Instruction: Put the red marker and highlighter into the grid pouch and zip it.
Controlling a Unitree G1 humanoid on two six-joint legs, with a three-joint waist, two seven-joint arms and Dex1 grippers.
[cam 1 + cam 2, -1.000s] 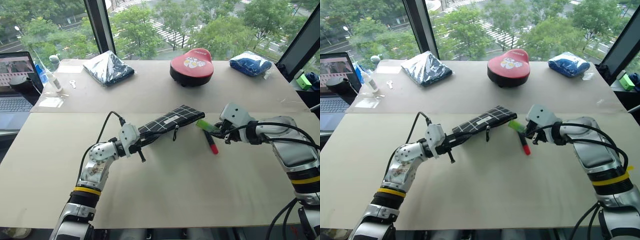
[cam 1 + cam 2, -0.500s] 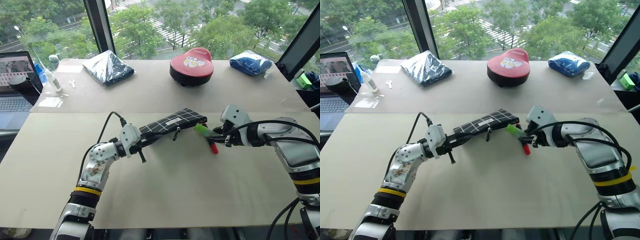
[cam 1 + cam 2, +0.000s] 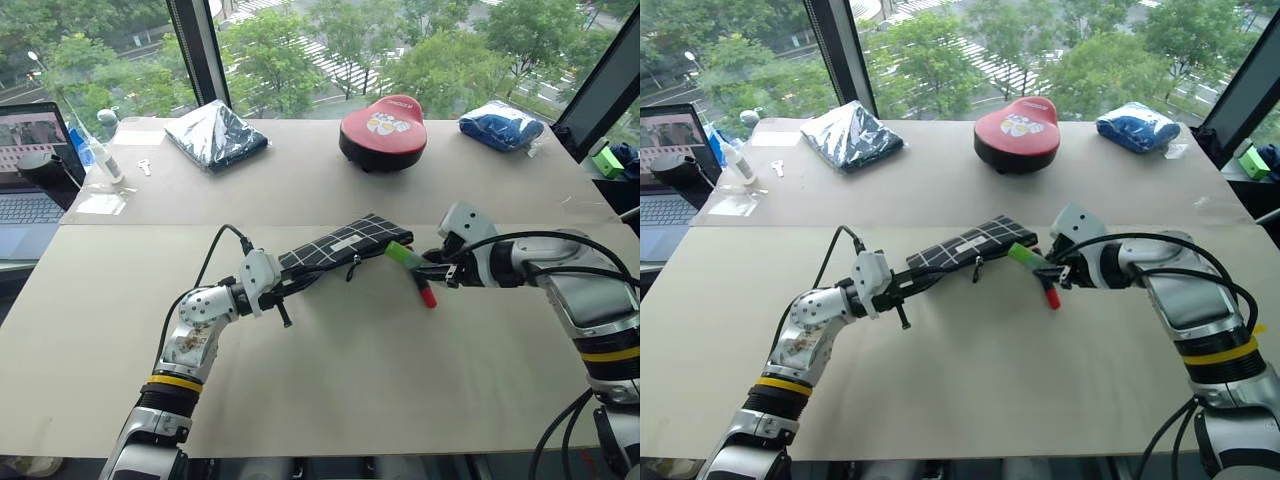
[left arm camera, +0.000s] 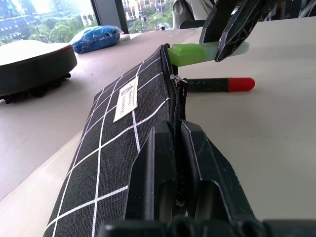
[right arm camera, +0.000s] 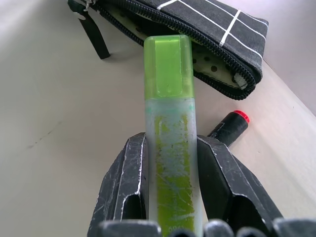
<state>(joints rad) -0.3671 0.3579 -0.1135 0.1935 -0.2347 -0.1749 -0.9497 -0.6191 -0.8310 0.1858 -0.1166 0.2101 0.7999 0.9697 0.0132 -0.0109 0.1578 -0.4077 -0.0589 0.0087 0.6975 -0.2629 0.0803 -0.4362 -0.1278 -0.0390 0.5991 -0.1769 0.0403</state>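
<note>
The grid pouch (image 3: 345, 243), black with white lines, is held above the table by its left end, with my left gripper (image 3: 292, 284) shut on it. Its zipper is open and a dotted lining (image 5: 217, 63) shows at the right end. My right gripper (image 3: 428, 268) is shut on the light-green highlighter (image 3: 401, 255), whose cap (image 5: 168, 64) points at the pouch's open mouth from just outside it. The red marker (image 3: 424, 288) lies on the table below the highlighter, red cap toward me. In the left wrist view the highlighter (image 4: 195, 52) hangs above the marker (image 4: 219, 85).
A red cushion-like case (image 3: 383, 128), a blue bag (image 3: 500, 125) and a dark wrapped package (image 3: 215, 135) lie on the far table. A laptop (image 3: 30, 165) and a bottle (image 3: 105, 160) stand at the far left. The near table surface (image 3: 350, 380) is bare except for the red marker.
My right gripper has tipped and rolled slightly, bringing the highlighter's cap closer to the pouch's open end. The left gripper and pouch have held still.
</note>
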